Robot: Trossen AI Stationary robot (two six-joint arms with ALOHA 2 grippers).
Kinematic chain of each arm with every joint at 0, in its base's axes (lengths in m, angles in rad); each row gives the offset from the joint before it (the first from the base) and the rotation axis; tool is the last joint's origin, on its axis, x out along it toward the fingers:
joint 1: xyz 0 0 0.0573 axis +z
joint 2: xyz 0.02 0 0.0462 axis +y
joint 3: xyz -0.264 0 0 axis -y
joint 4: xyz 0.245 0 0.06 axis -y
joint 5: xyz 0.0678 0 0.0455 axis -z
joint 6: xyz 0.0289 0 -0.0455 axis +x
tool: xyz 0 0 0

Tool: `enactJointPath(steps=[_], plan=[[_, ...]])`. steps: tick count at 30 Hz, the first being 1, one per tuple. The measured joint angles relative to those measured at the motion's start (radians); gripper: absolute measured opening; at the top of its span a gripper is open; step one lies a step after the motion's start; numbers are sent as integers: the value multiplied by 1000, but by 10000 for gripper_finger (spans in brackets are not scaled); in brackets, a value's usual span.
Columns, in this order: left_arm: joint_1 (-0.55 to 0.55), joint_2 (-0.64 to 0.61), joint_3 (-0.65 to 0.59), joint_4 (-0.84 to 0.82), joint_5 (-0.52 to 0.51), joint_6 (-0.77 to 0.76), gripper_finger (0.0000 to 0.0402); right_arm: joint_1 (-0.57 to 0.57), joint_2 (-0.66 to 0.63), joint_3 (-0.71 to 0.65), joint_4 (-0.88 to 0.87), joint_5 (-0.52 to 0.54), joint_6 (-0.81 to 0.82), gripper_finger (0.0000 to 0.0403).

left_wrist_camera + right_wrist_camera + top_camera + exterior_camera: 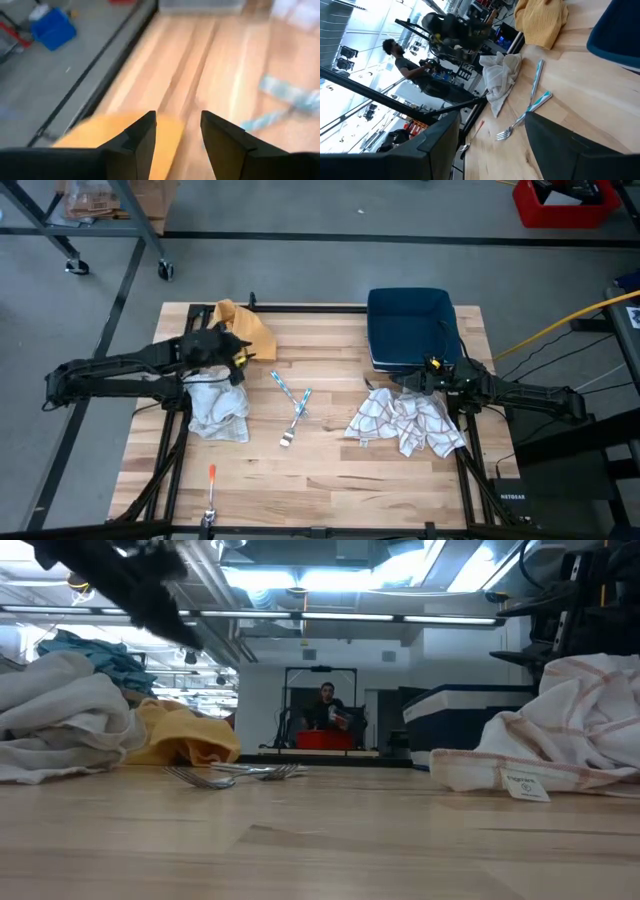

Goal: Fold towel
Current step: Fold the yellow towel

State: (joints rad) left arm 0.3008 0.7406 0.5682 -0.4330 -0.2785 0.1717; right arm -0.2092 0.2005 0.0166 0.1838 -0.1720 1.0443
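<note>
Three cloths lie on the wooden table. A crumpled white towel sits at the left. A yellow cloth lies bunched at the far left. A white towel with a checked pattern is heaped at the right. My left gripper hangs open above the near edge of the yellow cloth, touching nothing. My right gripper stands open and level at the checked towel's far edge, pointing toward the table's left.
A dark blue bin stands at the far right. Two forks lie mid-table. An orange-handled tool lies near the front left. A person sits in the room beyond.
</note>
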Motion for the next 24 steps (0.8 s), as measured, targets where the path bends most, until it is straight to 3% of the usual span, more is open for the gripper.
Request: enactJointPath(steps=[5,24], plan=[[0,81,0,-95,-50,25,148,0,0,0,1,0,-1,232],[0,435,0,-66,-161,140,148,0,0,0,1,0,-5,232]])
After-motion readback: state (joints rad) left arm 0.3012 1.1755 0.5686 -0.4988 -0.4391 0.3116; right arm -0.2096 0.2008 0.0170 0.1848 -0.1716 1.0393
